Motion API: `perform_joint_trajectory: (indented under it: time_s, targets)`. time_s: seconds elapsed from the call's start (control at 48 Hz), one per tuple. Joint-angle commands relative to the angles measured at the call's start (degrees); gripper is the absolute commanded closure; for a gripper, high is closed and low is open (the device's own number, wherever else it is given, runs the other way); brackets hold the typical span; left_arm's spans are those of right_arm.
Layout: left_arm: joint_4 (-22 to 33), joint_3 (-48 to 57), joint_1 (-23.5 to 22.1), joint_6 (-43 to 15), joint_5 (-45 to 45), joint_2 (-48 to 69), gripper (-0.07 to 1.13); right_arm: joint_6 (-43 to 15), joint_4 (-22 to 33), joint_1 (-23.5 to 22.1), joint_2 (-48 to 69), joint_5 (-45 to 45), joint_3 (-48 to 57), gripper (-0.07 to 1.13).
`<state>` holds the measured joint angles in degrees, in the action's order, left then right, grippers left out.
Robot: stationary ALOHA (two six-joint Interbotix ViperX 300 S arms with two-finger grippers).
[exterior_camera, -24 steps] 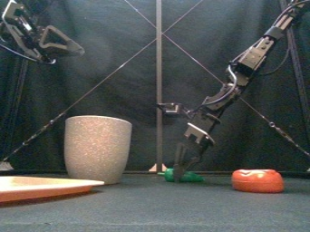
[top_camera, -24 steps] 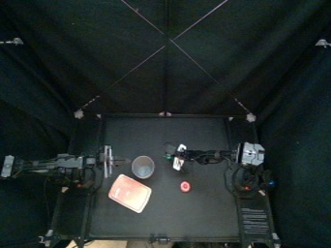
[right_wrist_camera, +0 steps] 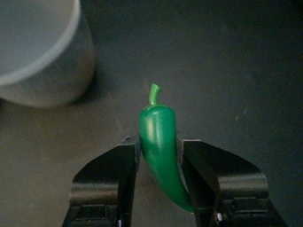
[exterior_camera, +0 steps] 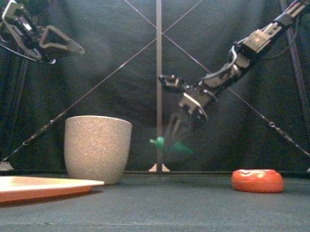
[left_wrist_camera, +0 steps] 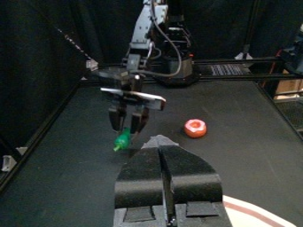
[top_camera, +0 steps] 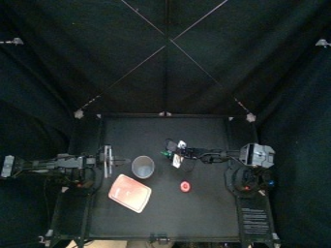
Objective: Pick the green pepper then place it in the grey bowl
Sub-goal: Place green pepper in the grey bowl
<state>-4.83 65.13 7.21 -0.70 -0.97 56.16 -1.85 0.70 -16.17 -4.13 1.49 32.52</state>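
The green pepper (exterior_camera: 169,142) hangs in the air, off the table, with my right gripper (exterior_camera: 182,122) shut on it. In the right wrist view the pepper (right_wrist_camera: 160,151) sits between the jaws, stem pointing outward, and the grey bowl (right_wrist_camera: 42,49) lies to the upper left of it. The tall grey speckled bowl (exterior_camera: 97,148) stands upright to the left of the pepper, a short gap apart. From above, the right gripper (top_camera: 173,155) is just right of the bowl (top_camera: 143,167). My left gripper (left_wrist_camera: 164,173) rests shut and empty at the table's left side.
A red round toy (exterior_camera: 256,180) lies on the table at the front right, also seen from above. The flat pink tray (top_camera: 130,194) lies in front of the bowl on the left.
My right gripper has lifted the pepper off the table and carried it up and slightly left toward the bowl. The left arm has not moved.
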Motion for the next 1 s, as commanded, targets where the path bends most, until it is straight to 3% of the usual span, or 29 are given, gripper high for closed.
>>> perform_joint_trajectory:
  time_s: [0.021,0.417,0.771,1.0]
  targets:
    - [0.0,-0.88,0.0,0.0,-0.62,-0.18,0.99,0.44,0.18,1.85,5.36,-1.49,-3.96,0.33]
    - [0.0,-0.53,0.0,0.0,-1.58,-0.18,0.99,0.18,4.31,11.69,-0.26,-11.95,-14.06,0.33]
    - [-0.09,-0.44,0.0,0.0,-1.76,-0.09,0.99,0.09,1.41,12.04,-12.83,-13.1,-20.92,0.32]
    - [0.0,0.0,0.0,-0.09,-1.76,-0.09,0.99,-0.09,0.7,11.34,-14.24,-13.1,-21.36,0.31]
